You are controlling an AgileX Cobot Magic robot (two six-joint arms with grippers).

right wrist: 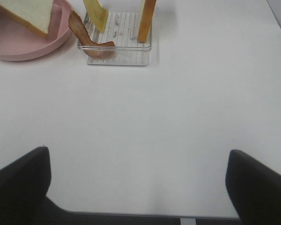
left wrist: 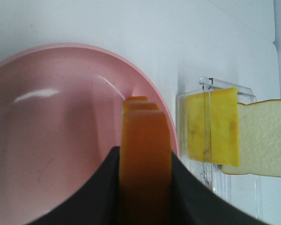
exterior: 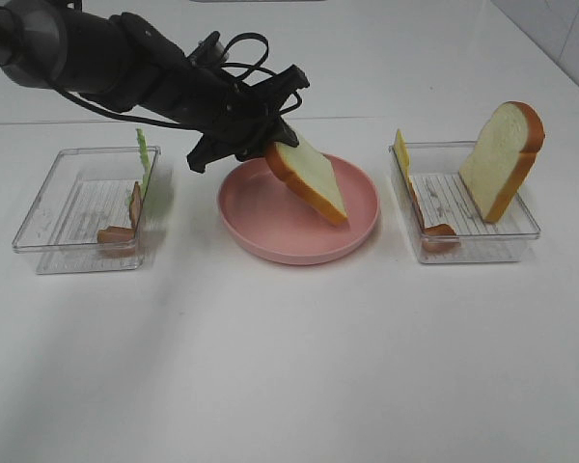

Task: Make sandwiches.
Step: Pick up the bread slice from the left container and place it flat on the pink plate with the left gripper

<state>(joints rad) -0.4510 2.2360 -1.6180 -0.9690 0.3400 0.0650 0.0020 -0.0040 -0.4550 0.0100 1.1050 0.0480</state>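
My left gripper (exterior: 261, 147) is shut on a bread slice (exterior: 311, 179) by its orange-brown crust and holds it tilted over the round pink plate (exterior: 270, 241). In the left wrist view the crust edge (left wrist: 145, 154) sits between the dark fingers above the plate (left wrist: 51, 140). A second bread slice (exterior: 502, 159) stands in the right clear tray (exterior: 478, 249) with a yellow cheese slice (exterior: 401, 154) and bacon (exterior: 432, 230). A green lettuce leaf (exterior: 143, 162) and bacon (exterior: 125, 227) stand in the left tray (exterior: 77, 256). My right gripper (right wrist: 136, 154) is open and empty over bare table, out of the exterior view.
The right wrist view shows the right tray (right wrist: 117, 51) with its bacon (right wrist: 84, 35), cheese (right wrist: 96, 14) and bread (right wrist: 146, 18) far ahead, beside the plate (right wrist: 18, 47). White table surface stretches in front of the trays and plate.
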